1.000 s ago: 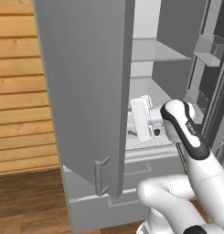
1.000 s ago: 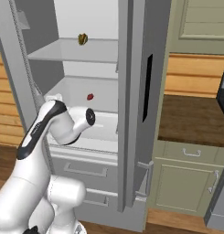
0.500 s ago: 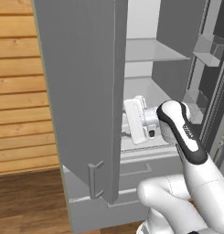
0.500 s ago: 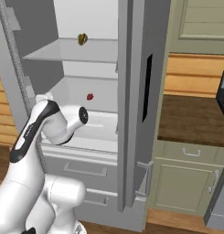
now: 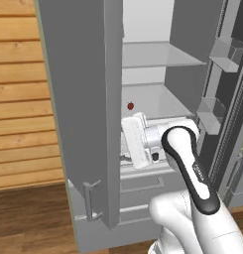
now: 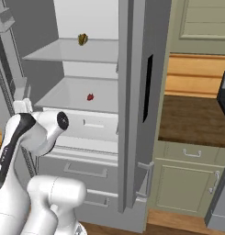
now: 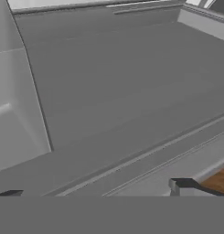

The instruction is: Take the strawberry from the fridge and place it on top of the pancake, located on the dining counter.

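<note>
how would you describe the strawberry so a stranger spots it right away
Look into the open fridge, at the lower of its two white shelves. The strawberry is the tiny red berry lying alone there. The other item, yellow-green and orange, sits one shelf higher.

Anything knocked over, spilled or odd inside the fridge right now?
Nothing stands out. The fridge is open, its shelves level. The strawberry sits on the lower shelf, and a yellow-green produce item on the shelf above. No spills or damage show. The gripper is in front of the fridge, at the left door's edge, holding nothing.
</note>
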Controlling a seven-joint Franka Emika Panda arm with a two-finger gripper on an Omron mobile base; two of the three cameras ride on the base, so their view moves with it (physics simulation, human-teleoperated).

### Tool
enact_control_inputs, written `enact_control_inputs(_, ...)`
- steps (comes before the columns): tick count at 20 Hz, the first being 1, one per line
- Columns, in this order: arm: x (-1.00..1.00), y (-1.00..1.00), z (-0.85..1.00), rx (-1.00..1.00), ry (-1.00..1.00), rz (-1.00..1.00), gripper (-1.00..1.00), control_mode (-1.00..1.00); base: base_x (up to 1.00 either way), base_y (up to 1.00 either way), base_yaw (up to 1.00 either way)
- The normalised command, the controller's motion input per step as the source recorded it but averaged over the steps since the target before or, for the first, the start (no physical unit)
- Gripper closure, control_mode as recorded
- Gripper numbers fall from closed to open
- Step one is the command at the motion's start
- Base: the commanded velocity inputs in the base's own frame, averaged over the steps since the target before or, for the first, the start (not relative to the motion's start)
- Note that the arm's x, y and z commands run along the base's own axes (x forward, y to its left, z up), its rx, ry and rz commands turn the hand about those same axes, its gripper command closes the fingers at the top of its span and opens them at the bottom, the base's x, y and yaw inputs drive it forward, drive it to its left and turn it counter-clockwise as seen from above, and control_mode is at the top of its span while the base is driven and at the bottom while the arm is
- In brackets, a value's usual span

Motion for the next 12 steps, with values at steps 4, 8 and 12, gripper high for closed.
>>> enact_control_inputs(4, -0.41, 0.68, 0.0, 0.0, -0.03, -0.01, -1.0, -1.0, 0.0, 0.0, 0.0)
enact_control_inputs(8, -0.24, 0.67, 0.01, -0.03, -0.05, -0.06, -1.0, -1.0, 0.0, 0.0, 0.0)
enact_control_inputs(12, -0.09, 0.77, 0.1, -0.11, -0.02, -0.05, -1.0, -1.0, 0.0, 0.0, 0.0)
